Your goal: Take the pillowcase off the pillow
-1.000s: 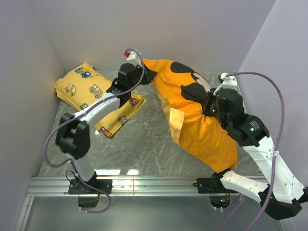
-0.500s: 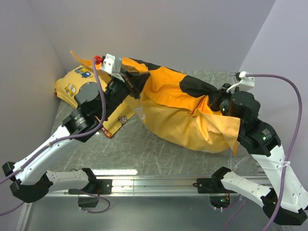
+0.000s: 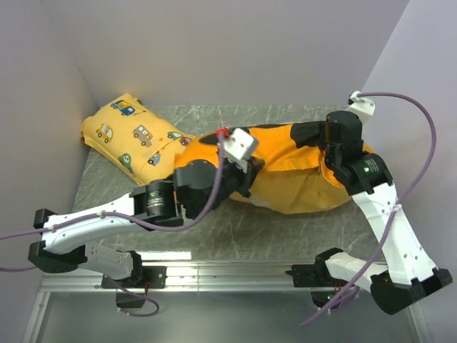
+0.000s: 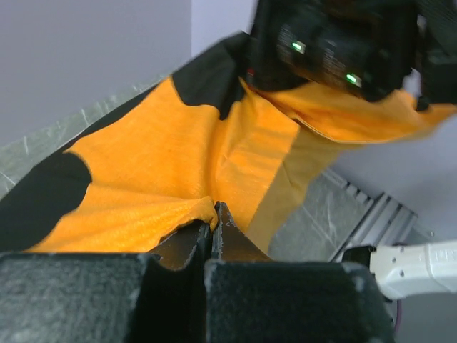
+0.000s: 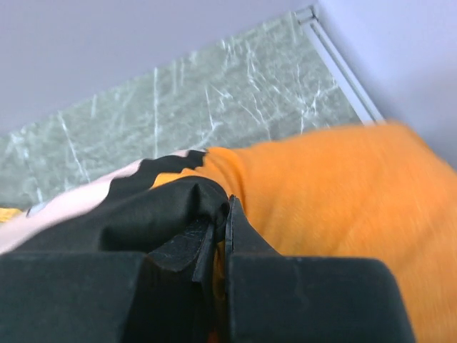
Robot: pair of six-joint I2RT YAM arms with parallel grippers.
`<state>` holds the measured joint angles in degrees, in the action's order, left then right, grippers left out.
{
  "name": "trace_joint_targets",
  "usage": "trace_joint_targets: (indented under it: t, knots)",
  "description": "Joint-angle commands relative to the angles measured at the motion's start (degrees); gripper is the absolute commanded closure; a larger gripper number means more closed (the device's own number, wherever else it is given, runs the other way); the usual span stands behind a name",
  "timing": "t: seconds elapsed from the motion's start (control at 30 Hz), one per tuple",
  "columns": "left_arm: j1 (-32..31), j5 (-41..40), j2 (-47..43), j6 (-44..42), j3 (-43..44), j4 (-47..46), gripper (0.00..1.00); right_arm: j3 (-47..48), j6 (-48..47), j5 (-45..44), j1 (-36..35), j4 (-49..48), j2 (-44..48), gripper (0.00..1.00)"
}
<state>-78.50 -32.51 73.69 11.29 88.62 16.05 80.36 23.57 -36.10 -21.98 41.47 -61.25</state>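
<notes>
Two pinches on the pillowcase (image 3: 300,182): left gripper (image 4: 213,212) clamped on an orange fold, right gripper (image 5: 227,209) on black print; draw apart slowly

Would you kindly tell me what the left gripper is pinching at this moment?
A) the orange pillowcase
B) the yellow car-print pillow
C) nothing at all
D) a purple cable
A: in the left wrist view, the left gripper is shut on a fold of the pillowcase, while the yellow car-print pillow lies off at the table's far left.
</notes>
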Motion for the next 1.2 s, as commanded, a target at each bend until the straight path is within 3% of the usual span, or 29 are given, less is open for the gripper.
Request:
trace_joint_targets:
  t: [0.0,0.1,0.2,0.33,0.4,0.43,0.57,0.67,0.7,0.77,0.8,0.9,1.0,1.17]
  knots:
    - [-3.76,0.26,0.13,1.18,7.61,-4.72,1.0,2.97,3.59,-1.08,0.62,-8.42,1.13,1.0]
    - [-3.85,-3.23,1.37,2.33,10.08,-5.41,0.99,3.31,2.89,-1.52,0.88,-8.95,0.88,0.99]
    - [0.17,-4.15,3.74,5.22,12.98,-3.14,1.0,6.73,1.92,-0.82,1.59,-6.6,-4.21,0.99]
    - [19.11,16.55,5.41,17.86,11.76,-2.34,1.0,8.41,0.78,2.77,2.37,-6.58,-12.99,0.97]
    - [23.81,19.75,8.39,21.38,11.75,-1.99,1.0,8.76,0.25,4.27,2.82,-6.14,-20.69,0.96]
    - [29.05,24.9,11.44,23.06,11.84,-1.73,0.99,9.29,-0.28,6.19,3.08,-6.05,-23.71,0.94]
    - [39.55,38.72,19.7,32.21,7.45,-5.76,0.99,12.62,-0.28,10.68,3.78,-5.0,-40.05,0.91]
    - [43.16,39.37,25.95,34.32,6.13,-6.56,1.0,16.22,-0.46,14.11,4.4,-4.82,-49.64,0.81]
    - [43.78,39.72,27.28,34.59,6.13,-6.65,1.0,17.19,-0.63,14.21,4.57,-4.21,-50.88,0.68]
    - [44.83,40.16,30.35,35.2,6.04,-6.91,1.0,18.96,-0.89,14.12,4.66,-4.47,-51.25,0.5]
    - [45.1,40.16,31.15,35.47,6.13,-7.0,1.0,18.96,-0.98,13.43,4.66,-5.25,-50.11,0.35]
    - [45.98,39.81,34.41,35.73,7.0,-6.74,1.0,20.45,-2.21,11.41,4.75,-5.79,-44.41,0.19]
    - [47.03,39.98,38.27,36.08,9.37,-5.6,0.99,24.83,-3.79,9.82,4.66,-5.88,-38.0,0.11]
    - [48.44,40.51,43.02,36.35,12.45,-4.89,0.99,30.03,-4.85,12.45,4.14,-4.21,-30.16,0.08]
